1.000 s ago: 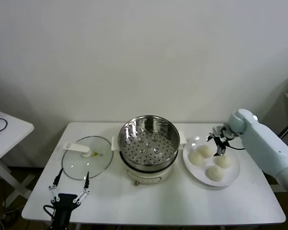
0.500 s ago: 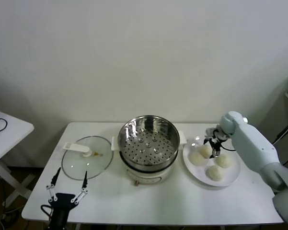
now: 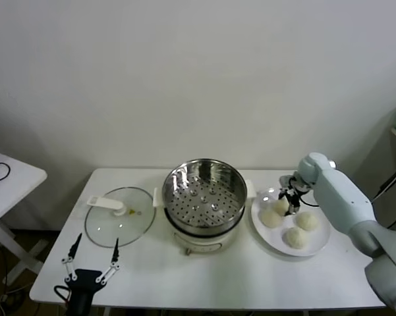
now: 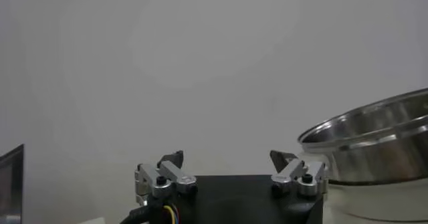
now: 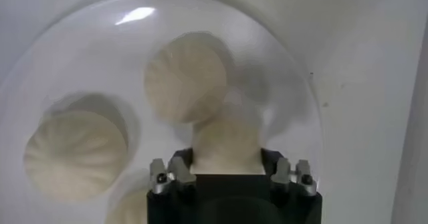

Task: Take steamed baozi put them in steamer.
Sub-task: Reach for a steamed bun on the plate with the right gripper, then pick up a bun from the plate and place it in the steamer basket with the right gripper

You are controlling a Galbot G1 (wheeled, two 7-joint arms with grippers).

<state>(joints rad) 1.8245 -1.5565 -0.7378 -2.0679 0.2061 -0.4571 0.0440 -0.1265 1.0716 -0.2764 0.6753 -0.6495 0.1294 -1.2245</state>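
Four cream-white steamed baozi lie on a flat white plate point(image 3: 319, 242) to the right of the steamer point(image 3: 204, 191), a shiny steel basket with a holed floor on a white cooker base. My right gripper point(image 3: 290, 201) is down over the back-left baozi point(image 3: 281, 206), closing on it. In the right wrist view that baozi point(image 5: 226, 142) fills the gap between the jaws of the right gripper point(image 5: 227, 157) and still rests on the plate point(image 5: 294, 98). Three others point(image 5: 185, 78) point(image 5: 75, 153) point(image 5: 130, 208) lie around it. My left gripper point(image 3: 92, 259) waits open at the table's front left corner.
A round glass lid point(image 3: 118, 220) with a white handle lies flat left of the steamer. The steamer's rim point(image 4: 374, 135) shows in the left wrist view beyond the left gripper point(image 4: 227, 162). A second white table point(image 3: 6, 181) stands at far left.
My right gripper shifted left over the plate, came down onto the back-left baozi and began closing its jaws on it. The left gripper barely moved.
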